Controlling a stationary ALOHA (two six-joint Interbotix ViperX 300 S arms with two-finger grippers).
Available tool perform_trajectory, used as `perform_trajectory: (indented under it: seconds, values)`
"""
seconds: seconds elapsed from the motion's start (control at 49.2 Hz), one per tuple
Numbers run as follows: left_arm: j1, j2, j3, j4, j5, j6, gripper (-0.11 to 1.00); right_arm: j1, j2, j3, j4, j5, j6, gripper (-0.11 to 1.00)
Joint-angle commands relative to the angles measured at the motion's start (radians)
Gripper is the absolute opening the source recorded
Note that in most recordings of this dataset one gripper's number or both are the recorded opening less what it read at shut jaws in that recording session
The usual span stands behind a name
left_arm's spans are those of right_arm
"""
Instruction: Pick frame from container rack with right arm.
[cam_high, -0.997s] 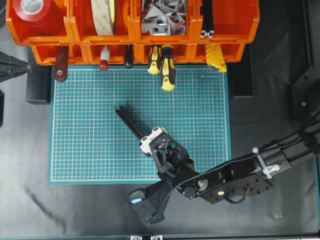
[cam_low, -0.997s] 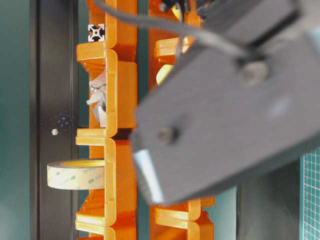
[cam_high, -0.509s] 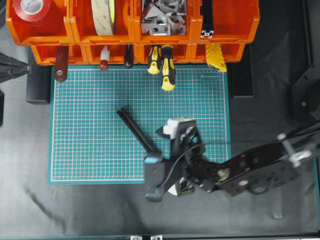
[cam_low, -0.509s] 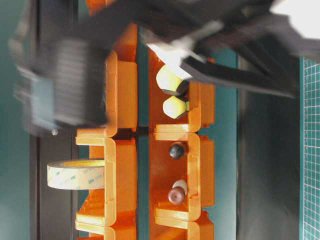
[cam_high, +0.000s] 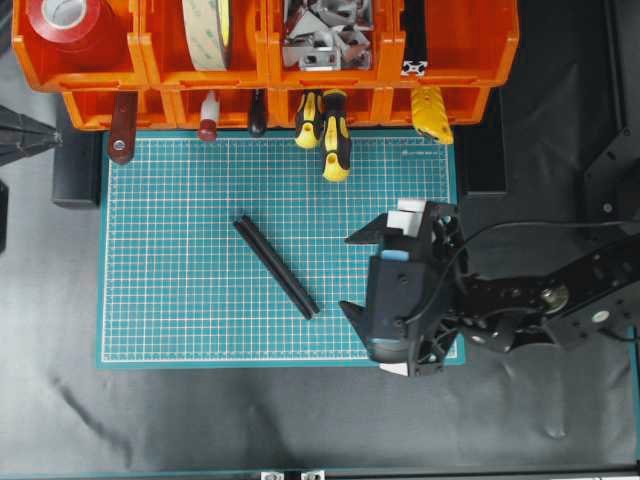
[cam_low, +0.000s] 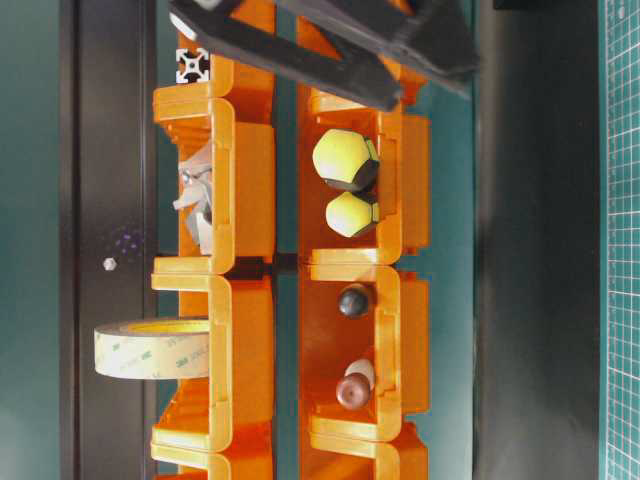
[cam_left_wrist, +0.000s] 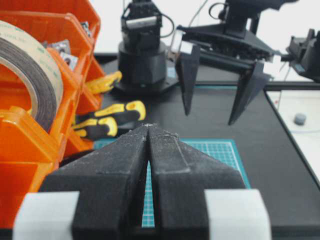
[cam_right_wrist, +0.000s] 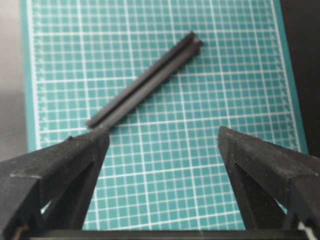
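We observe the right gripper (cam_high: 352, 272) above the right part of the green mat (cam_high: 180, 200), its fingers (cam_right_wrist: 60, 160) spread wide and holding nothing. A frame (cam_high: 276, 266) lies flat on the mat, diagonal, just to the left of this gripper in the overhead view and clear of both fingers; in the right wrist view the same frame (cam_right_wrist: 145, 80) lies ahead of the open jaws, its near end close to the left finger. A second frame (cam_high: 414, 40) stands in the rightmost upper bin of the container rack (cam_high: 460, 45), beyond the gripper; only its cut end (cam_low: 192, 65) shows in the table-level view. The yellow-and-black screwdrivers (cam_high: 330, 130) hang out of the lower tier. We see the left gripper (cam_left_wrist: 148, 131) with its fingertips pressed together and nothing between them, beside the tape roll (cam_left_wrist: 30, 70).
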Motion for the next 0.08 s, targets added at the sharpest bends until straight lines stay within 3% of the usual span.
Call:
perform_trajectory:
  seconds: [0.0,0.061]
  values:
    - [-0.002,0.005,-0.012,0.002,-0.005,-0.006,0.00,0.002,-0.032,-0.003,-0.005,-0.029,0.003,0.83]
    - [-0.003,0.005,-0.012,0.003,-0.005,-0.006,0.00,0.002,-0.032,-0.003,-0.005,-0.035,0.003,0.83]
